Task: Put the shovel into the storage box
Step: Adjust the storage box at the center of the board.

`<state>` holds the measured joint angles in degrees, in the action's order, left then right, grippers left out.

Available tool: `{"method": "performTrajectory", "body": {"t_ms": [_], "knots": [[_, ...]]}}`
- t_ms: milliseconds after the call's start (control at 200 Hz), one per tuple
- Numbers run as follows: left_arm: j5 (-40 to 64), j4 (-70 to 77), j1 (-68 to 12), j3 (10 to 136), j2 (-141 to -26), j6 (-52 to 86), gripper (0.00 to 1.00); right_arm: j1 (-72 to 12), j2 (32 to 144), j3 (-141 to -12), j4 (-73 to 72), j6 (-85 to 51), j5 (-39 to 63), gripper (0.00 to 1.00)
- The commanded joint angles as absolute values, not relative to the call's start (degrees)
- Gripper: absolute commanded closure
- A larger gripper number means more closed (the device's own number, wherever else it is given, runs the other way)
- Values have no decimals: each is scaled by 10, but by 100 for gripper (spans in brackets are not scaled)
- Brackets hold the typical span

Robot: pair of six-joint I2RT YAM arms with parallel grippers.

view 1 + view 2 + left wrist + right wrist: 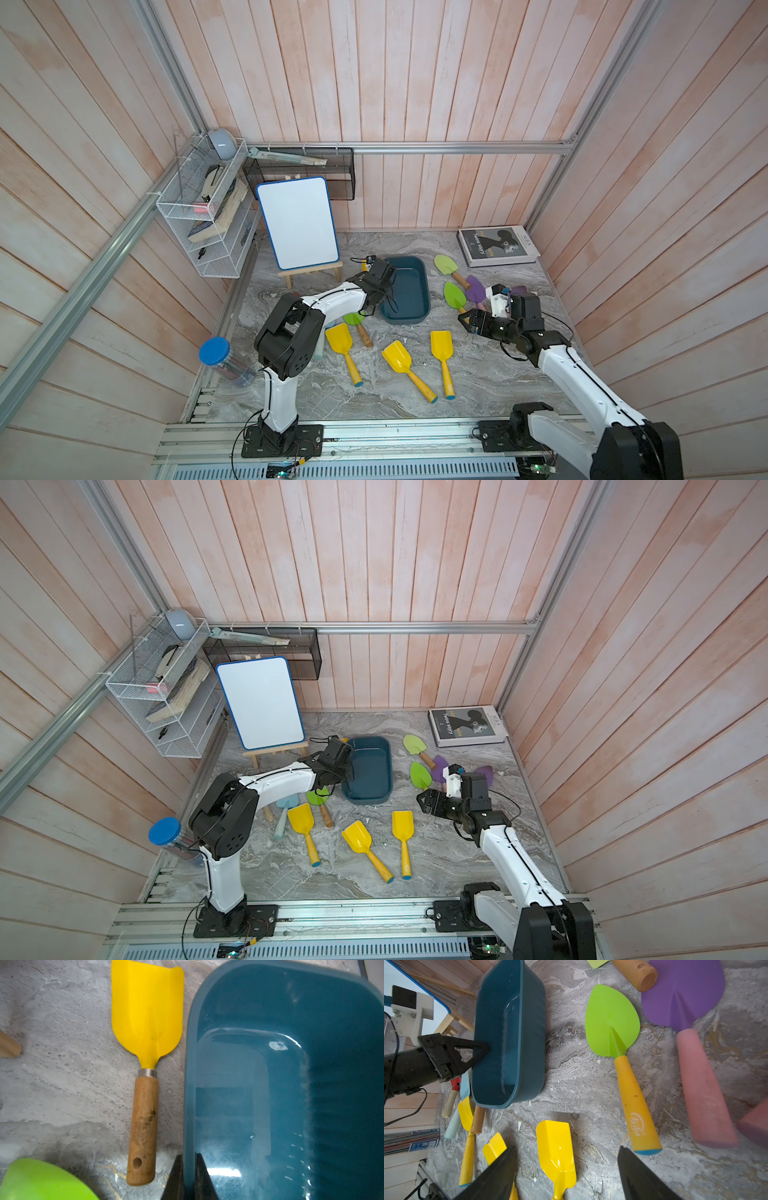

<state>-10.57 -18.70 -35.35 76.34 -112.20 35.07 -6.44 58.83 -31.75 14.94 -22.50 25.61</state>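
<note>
A green shovel (612, 1022), leaf-shaped plastic with a yellow-orange handle, lay flat on the grey marble-look surface (478, 374), not yet in the storage box (409, 291), a shallow dark blue-green plastic tub that sat just to its left with bare surface between them. The box looked empty. The shovel's long way ran from its handle end, close by the right fingers (463, 320), to its blade farther off toward the back wall, about side by side with the box's long sides. The right fingers were spread wide and held nothing; they hung near that handle end, so the right arm looked much the nearer one to pick it up. A yellow shovel (441, 343) with a square scoop also lay close below them. The left fingers (479, 1048) were pinched tight on the box's rim on its far side from the green shovel.
</note>
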Motion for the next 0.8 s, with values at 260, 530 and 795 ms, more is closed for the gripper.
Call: {"method": "performTrajectory", "body": {"t_ms": [260, 530, 795], "knots": [[-131, -250, -363, 806, -1139, 340, 69, -61, 591, -307, 142, -225, 264, 18], [-134, -253, -366, 810, -1127, 332, 40, -62, 589, -305, 141, -224, 263, 17], [-128, -256, -373, 833, -1073, 306, 34, -61, 588, -313, 147, -226, 258, 17]]}}
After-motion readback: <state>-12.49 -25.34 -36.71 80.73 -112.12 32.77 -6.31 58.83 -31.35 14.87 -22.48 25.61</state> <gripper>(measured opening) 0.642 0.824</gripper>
